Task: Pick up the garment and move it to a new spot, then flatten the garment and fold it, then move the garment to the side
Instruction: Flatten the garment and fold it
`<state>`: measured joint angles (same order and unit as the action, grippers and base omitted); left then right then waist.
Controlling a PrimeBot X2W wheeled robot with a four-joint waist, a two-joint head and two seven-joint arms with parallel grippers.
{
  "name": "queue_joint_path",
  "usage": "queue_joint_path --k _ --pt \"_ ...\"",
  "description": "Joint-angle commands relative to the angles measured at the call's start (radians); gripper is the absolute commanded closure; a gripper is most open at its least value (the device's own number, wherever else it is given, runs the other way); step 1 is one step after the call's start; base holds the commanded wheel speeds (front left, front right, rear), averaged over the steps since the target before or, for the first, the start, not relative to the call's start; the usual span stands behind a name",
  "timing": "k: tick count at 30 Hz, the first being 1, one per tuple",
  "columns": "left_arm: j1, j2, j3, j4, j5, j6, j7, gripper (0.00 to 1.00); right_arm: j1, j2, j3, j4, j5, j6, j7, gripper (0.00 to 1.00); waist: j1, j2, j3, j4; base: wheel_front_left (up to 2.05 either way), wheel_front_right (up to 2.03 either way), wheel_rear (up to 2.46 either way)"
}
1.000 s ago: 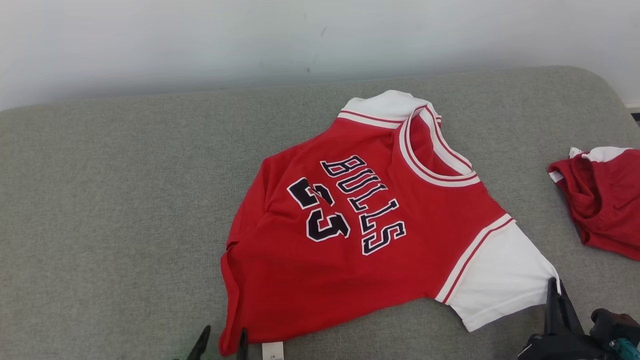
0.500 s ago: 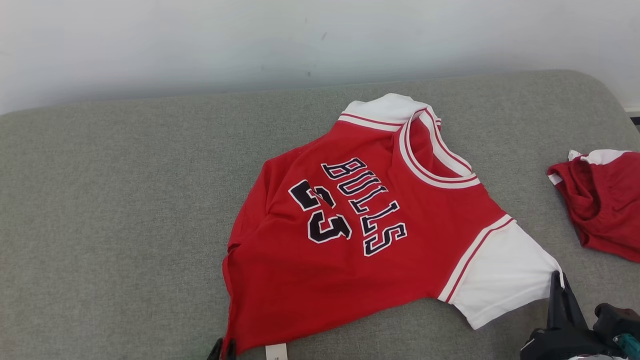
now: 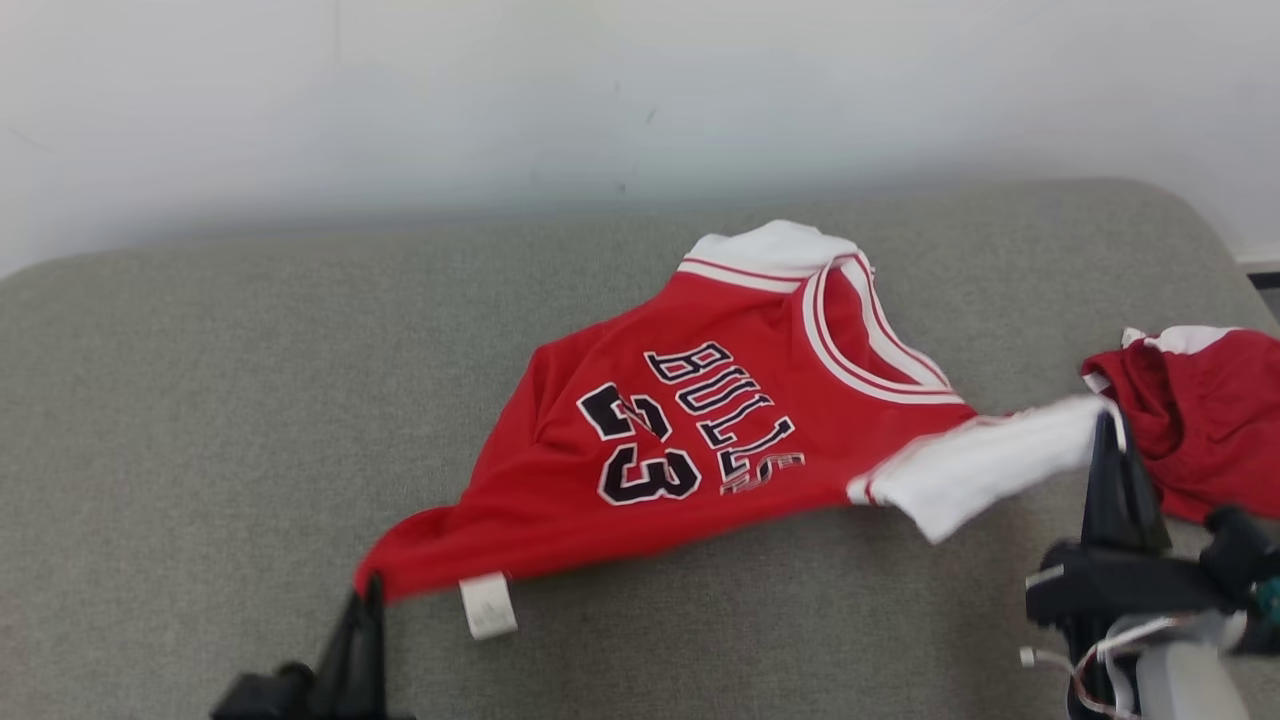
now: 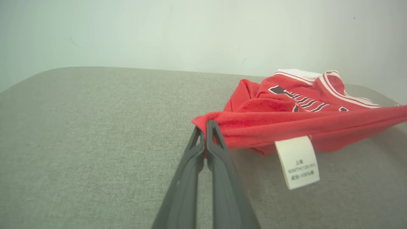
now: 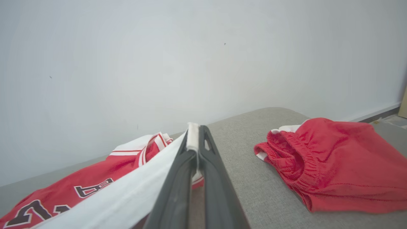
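- Left gripper [image 4: 206, 127] is pinching the garment [image 3: 560, 520] at its hem corner, right gripper [image 3: 1108, 425] is pinching the white sleeve [image 3: 980, 465].
- Raise both 2 together, cloth taut, so nothing drags.

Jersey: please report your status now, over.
Left gripper jaws shut on red hem corner. Right gripper jaws shut on white sleeve. Jersey near edge raised, rest on cushion. Other red garment at right, apart.

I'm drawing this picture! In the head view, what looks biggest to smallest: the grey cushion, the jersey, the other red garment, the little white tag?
Largest to smallest:
1. grey cushion
2. jersey
3. other red garment, though the picture's edge cuts it off, so its whole size is unsure
4. white tag
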<state>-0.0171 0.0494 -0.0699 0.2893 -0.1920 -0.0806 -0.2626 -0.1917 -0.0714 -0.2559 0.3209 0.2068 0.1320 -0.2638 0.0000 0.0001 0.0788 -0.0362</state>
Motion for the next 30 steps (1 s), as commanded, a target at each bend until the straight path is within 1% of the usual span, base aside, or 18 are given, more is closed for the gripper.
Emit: queue_joint_path --k 1,3,6,12,14,18,19,21,24,26,30 --pt "-0.031 0.004 0.037 -0.047 0.020 -0.013 -0.003 1.00 -0.037 -0.016 0.024 -0.032 0.028 -0.003 0.000 1.00 0.0000 -0.0001 -0.041 -0.005 0.00 0.00 0.00" --pt "-0.072 0.023 0.071 -0.085 0.036 -0.026 -0.003 1.00 -0.086 -0.035 0.049 -0.061 0.052 -0.003 0.000 1.00 0.0000 -0.0001 -0.053 -0.006 0.00 0.00 0.00" --pt "-0.163 0.073 0.089 -0.147 0.067 -0.041 -0.003 1.00 -0.179 -0.063 0.089 -0.099 0.083 -0.003 0.000 1.00 0.0000 -0.0001 -0.072 -0.006 0.00 0.00 0.00" --pt "-0.417 0.240 0.106 -0.206 0.098 -0.048 -0.003 1.00 -0.407 -0.133 0.156 -0.152 0.113 -0.003 0.000 1.00 0.0000 -0.0001 -0.092 -0.002 0.00 0.00 0.00" --pt "-0.498 0.298 0.094 -0.196 0.104 -0.047 -0.003 1.00 -0.482 -0.160 0.176 -0.153 0.116 -0.003 0.000 1.00 0.0000 -0.0001 -0.095 0.001 0.00 0.00 0.00" --pt "-0.637 0.385 0.051 -0.143 0.086 -0.048 -0.003 1.00 -0.611 -0.200 0.206 -0.132 0.113 -0.003 0.000 1.00 0.0000 -0.0001 -0.094 0.008 0.00 0.00 0.00" --pt "-0.637 0.385 0.051 -0.143 0.086 -0.048 -0.003 1.00 -0.611 -0.200 0.206 -0.132 0.113 -0.003 0.000 1.00 0.0000 -0.0001 -0.094 0.008 0.00 0.00 0.00" --pt "-0.688 0.413 0.024 -0.104 0.079 -0.048 0.007 1.00 -0.657 -0.220 0.221 -0.108 0.105 -0.003 0.000 1.00 0.0000 -0.0001 -0.085 0.012 0.00 0.00 0.00" --pt "-0.749 0.439 -0.011 -0.059 0.063 -0.048 0.017 1.00 -0.715 -0.249 0.254 -0.060 0.091 -0.003 0.000 1.00 0.0000 -0.0001 -0.055 0.022 0.00 0.00 0.00" --pt "-0.790 0.447 -0.029 -0.039 0.052 -0.048 0.028 1.00 -0.751 -0.269 0.271 -0.025 0.089 -0.003 0.000 1.00 0.0000 -0.0001 -0.010 0.029 0.00 0.00 0.00" --pt "-0.853 0.438 -0.060 0.016 0.054 -0.048 0.049 1.00 -0.825 -0.294 0.305 0.041 0.074 -0.003 0.000 1.00 0.0000 -0.0001 0.104 0.040 0.00 0.00 0.00"
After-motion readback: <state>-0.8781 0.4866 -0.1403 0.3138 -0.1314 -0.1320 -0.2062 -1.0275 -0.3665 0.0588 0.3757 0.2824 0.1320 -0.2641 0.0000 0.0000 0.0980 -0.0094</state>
